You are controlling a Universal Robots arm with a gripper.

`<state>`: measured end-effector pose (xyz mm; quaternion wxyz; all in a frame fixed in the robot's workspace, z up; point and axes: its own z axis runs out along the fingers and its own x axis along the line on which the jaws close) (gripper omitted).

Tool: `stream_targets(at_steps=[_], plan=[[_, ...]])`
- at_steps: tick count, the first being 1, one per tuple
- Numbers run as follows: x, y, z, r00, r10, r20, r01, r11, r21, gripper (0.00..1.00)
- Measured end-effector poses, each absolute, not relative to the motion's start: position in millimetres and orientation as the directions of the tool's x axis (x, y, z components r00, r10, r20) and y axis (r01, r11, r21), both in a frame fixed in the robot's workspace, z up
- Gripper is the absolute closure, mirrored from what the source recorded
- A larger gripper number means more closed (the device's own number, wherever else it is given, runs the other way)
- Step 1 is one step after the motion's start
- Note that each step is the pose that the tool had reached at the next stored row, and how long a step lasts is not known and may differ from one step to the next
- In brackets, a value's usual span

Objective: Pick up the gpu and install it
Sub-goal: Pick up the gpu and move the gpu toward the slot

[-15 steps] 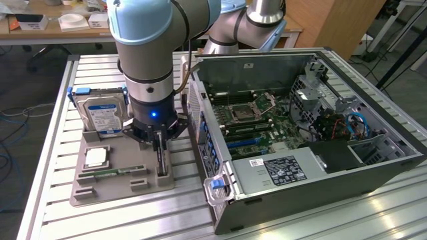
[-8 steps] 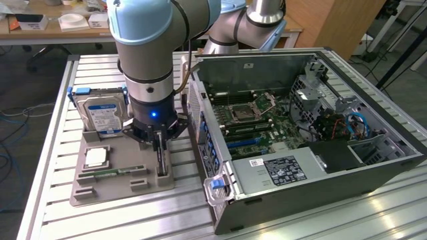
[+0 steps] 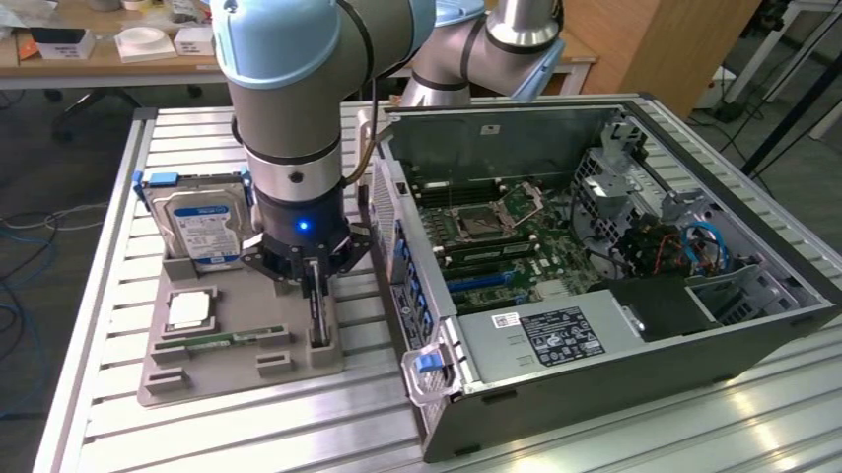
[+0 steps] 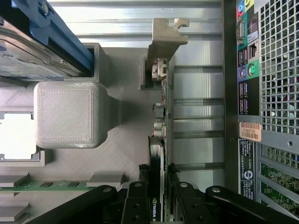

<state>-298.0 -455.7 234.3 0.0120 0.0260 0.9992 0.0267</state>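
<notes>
The gpu stands on its long edge in a slot of the grey holder tray, and I see it edge-on with its grey metal bracket at the far end. In the exterior view it is the thin dark card right below the arm's wrist. My gripper straddles the card near its other end, one black finger on each side, pressed against it. The gripper sits low over the tray, and the card is still seated in its slot.
A silver hard drive with a blue bracket stands in the same tray, beside a square chip and a green memory stick. The open computer case lies just to the exterior view's right, its rear port panel close beside the card.
</notes>
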Motion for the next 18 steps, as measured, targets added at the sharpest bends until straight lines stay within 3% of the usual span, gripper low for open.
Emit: stream_targets(at_steps=[18], plan=[[-297.9, -455.7, 234.3, -0.998, 0.053, -0.023, 0.051, 0.997, 0.054, 0.74]])
